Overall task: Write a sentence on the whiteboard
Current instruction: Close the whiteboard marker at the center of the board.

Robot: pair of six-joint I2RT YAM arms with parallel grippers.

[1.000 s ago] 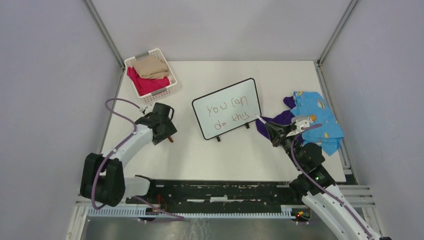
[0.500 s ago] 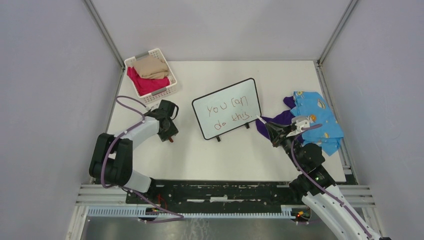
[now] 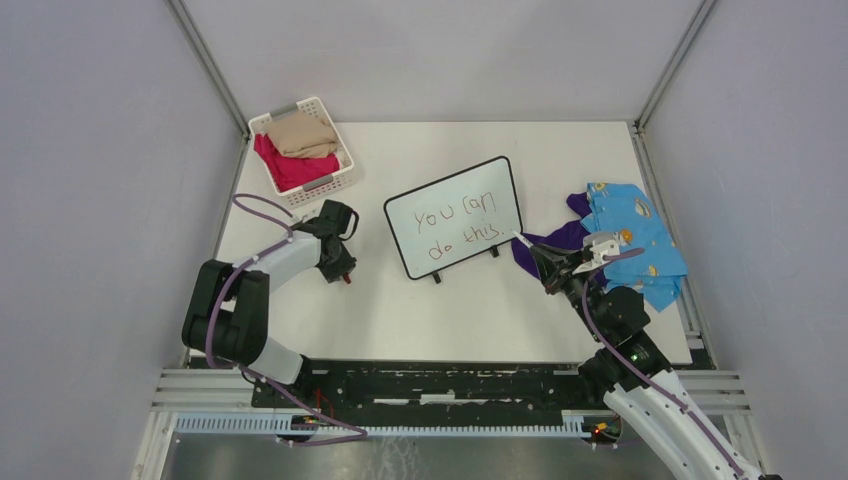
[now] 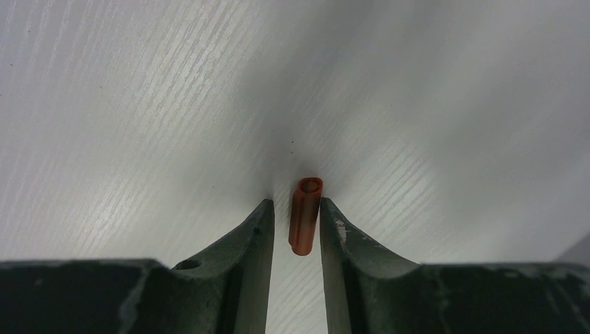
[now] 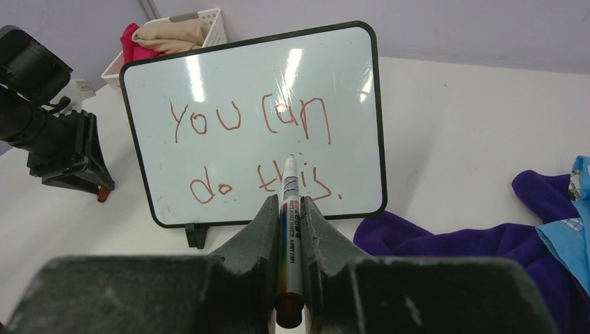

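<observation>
The whiteboard [image 3: 455, 215] stands on its two black feet mid-table, with "you can do this." on it in red-brown ink; it also shows in the right wrist view [image 5: 254, 118]. My right gripper [image 3: 545, 262] [image 5: 287, 202] is shut on a white marker [image 5: 289, 209]. The marker's tip [image 3: 517, 236] is by the board's lower right corner. My left gripper [image 3: 338, 265] [image 4: 296, 209] points down at the table left of the board. Its jaws stand narrowly open around a red-brown marker cap [image 4: 305, 223]. The cap touches the right finger, with a gap at the left finger.
A white slatted basket [image 3: 330, 185] with tan and pink cloth stands at the back left. A purple cloth [image 3: 560, 238] and a blue patterned garment [image 3: 635, 240] lie right of the board, beside my right gripper.
My left gripper has come down toward the table, and its jaws have partly closed. The right arm and the board have not moved.
</observation>
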